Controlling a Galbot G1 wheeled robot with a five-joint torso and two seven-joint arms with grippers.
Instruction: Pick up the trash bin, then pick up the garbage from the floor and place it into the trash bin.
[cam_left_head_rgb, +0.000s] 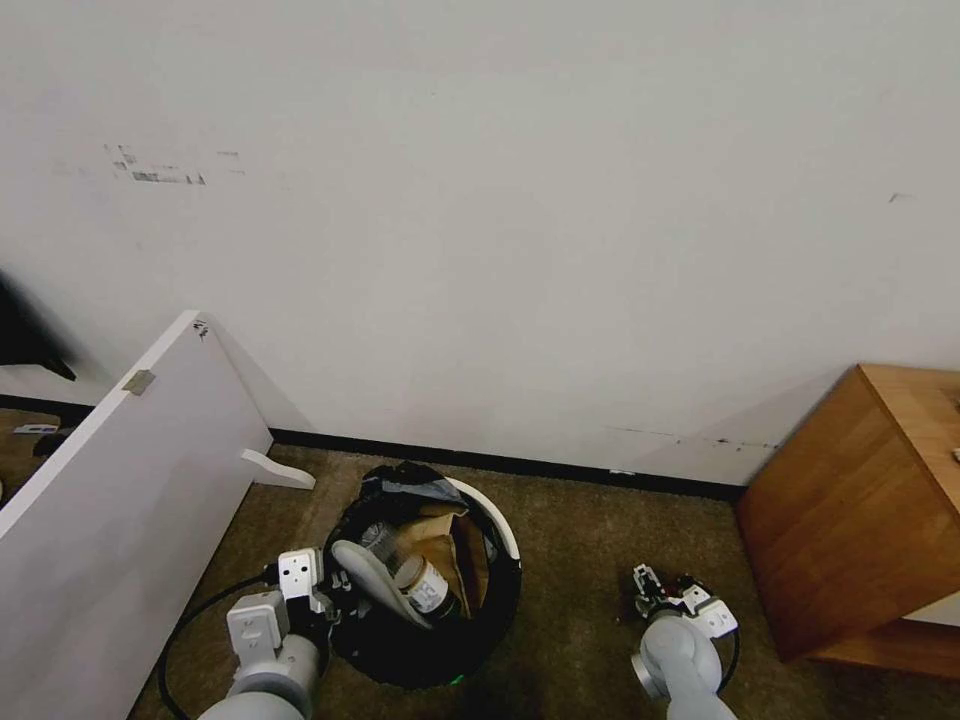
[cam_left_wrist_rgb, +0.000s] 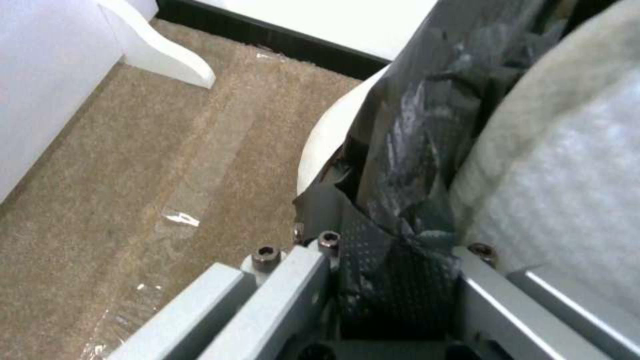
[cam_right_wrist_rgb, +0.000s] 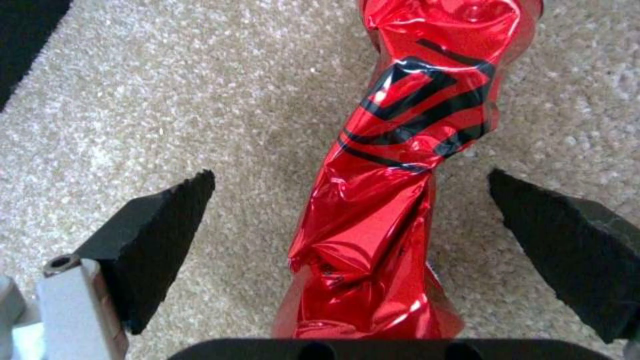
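Trash bin (cam_left_head_rgb: 490, 530): on carpet (cam_left_head_rgb: 580, 610), rim clamped by left gripper (cam_left_head_rgb: 325, 600); holds slipper (cam_left_head_rgb: 372, 578), bottle (cam_left_head_rgb: 420, 582), paper bag (cam_left_head_rgb: 450, 545).
Red packet (cam_right_wrist_rgb: 393, 165): on carpet, between wide-open fingers (cam_right_wrist_rgb: 160, 235) of right gripper (cam_right_wrist_rgb: 363, 240), untouched.

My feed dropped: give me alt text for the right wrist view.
The right gripper is open, its two black pads straddling a crumpled red packet with black markings that lies on beige carpet. Neither pad touches the packet.
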